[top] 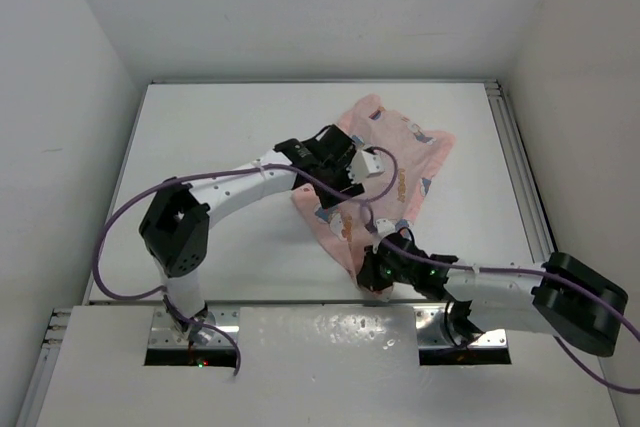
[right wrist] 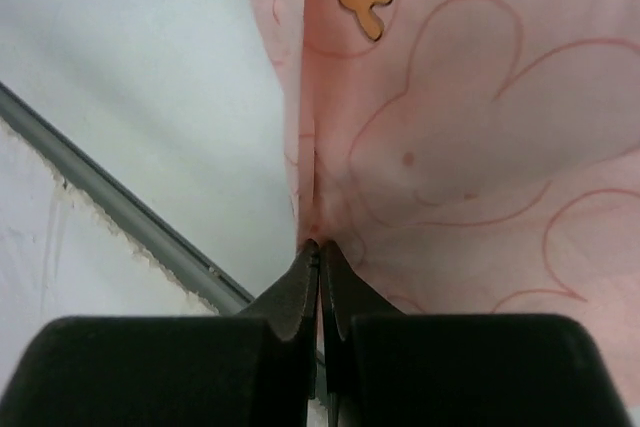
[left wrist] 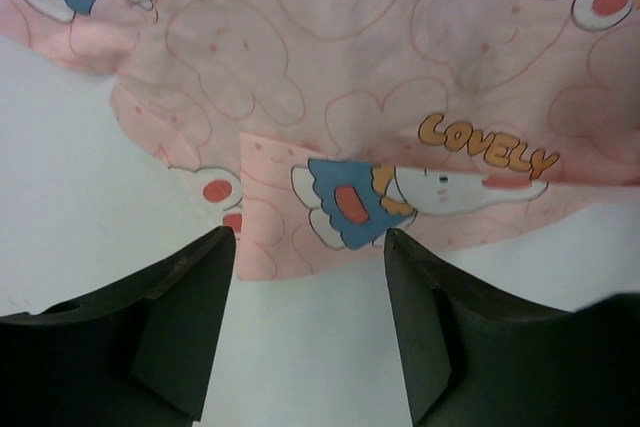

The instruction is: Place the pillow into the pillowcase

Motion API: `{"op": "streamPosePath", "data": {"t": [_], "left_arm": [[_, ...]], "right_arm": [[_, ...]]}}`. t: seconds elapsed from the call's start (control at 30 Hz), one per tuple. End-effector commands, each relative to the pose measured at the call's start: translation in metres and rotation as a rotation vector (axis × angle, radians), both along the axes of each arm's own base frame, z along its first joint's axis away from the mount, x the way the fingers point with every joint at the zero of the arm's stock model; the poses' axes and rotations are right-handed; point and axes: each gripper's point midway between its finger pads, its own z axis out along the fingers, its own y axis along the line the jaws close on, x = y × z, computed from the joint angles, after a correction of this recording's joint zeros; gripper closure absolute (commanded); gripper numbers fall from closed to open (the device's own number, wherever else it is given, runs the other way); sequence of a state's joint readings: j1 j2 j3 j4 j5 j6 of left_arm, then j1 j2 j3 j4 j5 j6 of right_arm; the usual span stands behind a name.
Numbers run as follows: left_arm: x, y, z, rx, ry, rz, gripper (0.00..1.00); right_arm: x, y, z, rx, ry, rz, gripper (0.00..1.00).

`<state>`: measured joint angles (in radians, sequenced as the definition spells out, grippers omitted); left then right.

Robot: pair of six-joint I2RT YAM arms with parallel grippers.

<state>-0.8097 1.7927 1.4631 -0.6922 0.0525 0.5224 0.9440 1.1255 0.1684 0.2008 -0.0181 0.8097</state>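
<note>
- Pillowcase [top: 420, 162]: thin, soft pink cloth, rumpled and lying flat on the white table [top: 220, 137]. On my top cam it sits at approx 3 o'clock from table centre. It's a rough diamond shape, w/ one corner at 12 o'clock and a narrow tip at 6 o'clock near the front edge.
- Print: faint outline bunnies all over, plus bolder white bunnies in blue dresses w/ red patches. Orange "LOVELY" lettering shows at 3 o'clock on left wrist cam.
- Left wrist cam also shows a flap folded over along the hem. The cloth fills the 12 o'clock half and bare table fills the 6 o'clock half.
- Left gripper [left wrist: 307, 237]: jaws apart, roughly mid-width, nothing between them. The fingers frame the folded hem w/ the blue-dress bunny. Can't tell if the tips touch cloth or hover just above it.
- Right gripper [right wrist: 318, 247]: jaws pressed together, clamped on a thin ridge of the pink fabric. The ridge runs from the tips toward 12 o'clock. On top cam that grip is at the cloth's 6 o'clock tip.
- Right wrist cam: a grey rail [right wrist: 110, 209] runs diagonally from 9 o'clock toward 6 o'clock, w/ pale table surface beyond it.
- Hard to read: the case opening isn't clear in any view, and I can't tell if anything is inside the case. The left arm hides the cloth's 9 o'clock side on top cam.
</note>
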Motion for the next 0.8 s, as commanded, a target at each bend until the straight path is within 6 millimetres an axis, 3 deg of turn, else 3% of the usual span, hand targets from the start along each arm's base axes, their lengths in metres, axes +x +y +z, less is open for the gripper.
{"op": "streamPosePath", "data": {"t": [0.0,0.13,0.33,0.57,0.63,0.77], "left_arm": [[-0.007,-0.016,0.007,-0.071,0.032,-0.037,0.41],[-0.010,-0.019,-0.016,-0.061,0.078,-0.041,0.41],[-0.016,-0.024,-0.049,-0.039,0.146,-0.063,0.42],[-0.028,0.013,-0.082,0.125,0.176,-0.049,0.45],[-0.035,0.024,-0.083,0.156,0.181,-0.059,0.46],[-0.051,0.053,-0.089,0.252,0.206,-0.085,0.47]], "right_arm": [[-0.002,0.007,-0.001,0.007,-0.035,0.017,1.00],[-0.015,0.008,-0.007,-0.021,-0.049,0.048,1.00],[-0.020,0.011,0.002,-0.056,-0.088,0.084,1.00],[-0.015,0.007,0.019,-0.027,-0.125,0.070,1.00],[-0.007,0.000,0.022,-0.001,-0.141,0.021,0.98],[0.027,-0.015,0.051,0.079,-0.229,-0.139,0.92]]}}
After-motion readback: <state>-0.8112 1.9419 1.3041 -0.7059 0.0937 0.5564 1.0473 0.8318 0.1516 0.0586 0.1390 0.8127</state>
